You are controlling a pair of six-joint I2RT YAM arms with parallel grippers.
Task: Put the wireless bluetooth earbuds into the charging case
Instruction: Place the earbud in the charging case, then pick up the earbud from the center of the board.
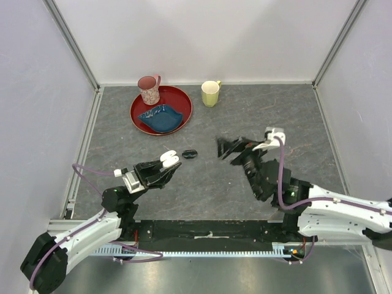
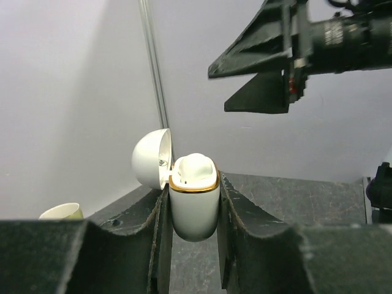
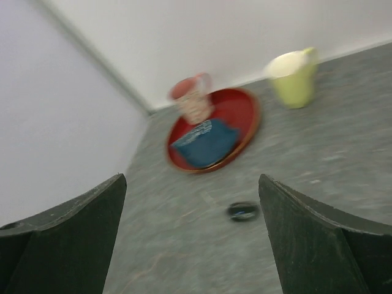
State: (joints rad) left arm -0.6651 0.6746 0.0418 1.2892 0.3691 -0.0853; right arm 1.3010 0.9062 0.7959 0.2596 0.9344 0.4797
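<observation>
My left gripper (image 2: 193, 205) is shut on the charging case (image 2: 194, 208), a small white glossy case with a gold rim, held upright. Its lid (image 2: 152, 158) hangs open to the left. White rounded tops of the wireless bluetooth earbuds (image 2: 196, 168) sit in the case's opening. From above, the case (image 1: 169, 160) shows at the tip of my left gripper (image 1: 164, 166), left of the table's middle. My right gripper (image 1: 228, 149) hovers to the right of it, apart from the case. In its wrist view, my right gripper (image 3: 193, 190) is open with nothing between the fingers.
A small dark oval object (image 1: 189, 153) lies on the table between the grippers. At the back, a red tray (image 1: 182, 97) holds a pink mug (image 1: 149, 89) and a blue dish (image 1: 160, 116). A yellow mug (image 1: 211, 93) stands to its right. Walls close three sides.
</observation>
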